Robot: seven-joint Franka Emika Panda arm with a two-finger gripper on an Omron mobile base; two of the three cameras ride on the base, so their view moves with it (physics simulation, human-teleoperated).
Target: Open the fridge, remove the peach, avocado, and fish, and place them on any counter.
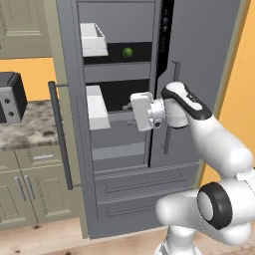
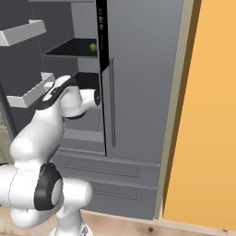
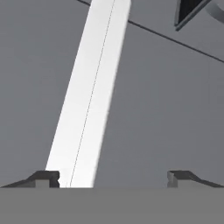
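Note:
The fridge (image 1: 199, 60) stands with its left door swung open and its right door (image 2: 138, 69) shut. The avocado (image 1: 128, 52), small and green, rests on a black upper shelf and appears as the avocado (image 2: 93, 47) from the other side. The peach and the fish are hidden. My gripper (image 1: 128, 113) is level with the lower shelf, just in front of the opening and below the avocado. In the hand view the gripper (image 3: 113, 179) is open and empty, facing a grey panel crossed by a white strip (image 3: 89, 100).
The open left door carries a long bar handle (image 1: 60, 134) and white bins (image 1: 92, 40) (image 1: 97, 107). The granite counter (image 1: 25, 129) with a microwave (image 1: 10, 97) lies left of it. Fridge drawers (image 1: 144, 184) sit below. An orange wall (image 2: 207, 115) is on the right.

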